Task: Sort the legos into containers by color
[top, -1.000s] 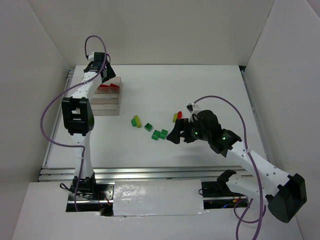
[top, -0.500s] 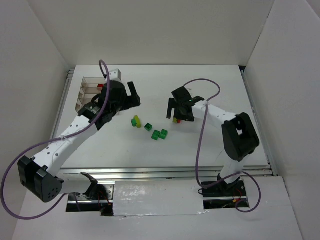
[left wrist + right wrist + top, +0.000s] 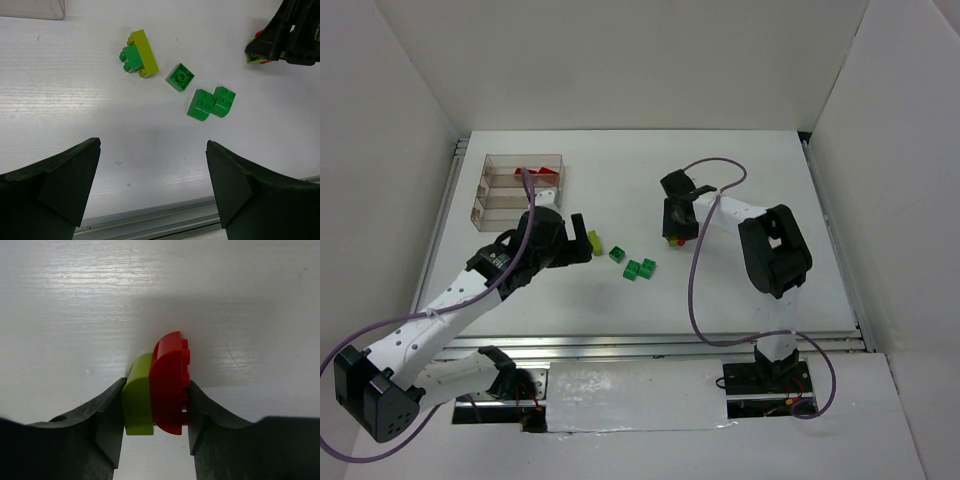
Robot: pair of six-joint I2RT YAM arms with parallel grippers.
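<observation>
Legos [image 3: 617, 254] were mostly unsorted: red bricks [image 3: 535, 173] sat in the tray [image 3: 480, 205]; green bricks [image 3: 210, 103] lay loose on the counter [image 3: 740, 300]. Right fingers [image 3: 107, 412] pinched a red-and-yellow-green pair [image 3: 160, 387]; left fingers [image 3: 60, 175] spread, empty.

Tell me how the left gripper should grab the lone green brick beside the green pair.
Come straight down on the lone green brick with the open left gripper. Probably pinch the two flat walls facing upper right and lower left in the left wrist view: it sits turned diagonally, and those sides face bare table, while the yellow-green brick and green pair crowd the others.
</observation>
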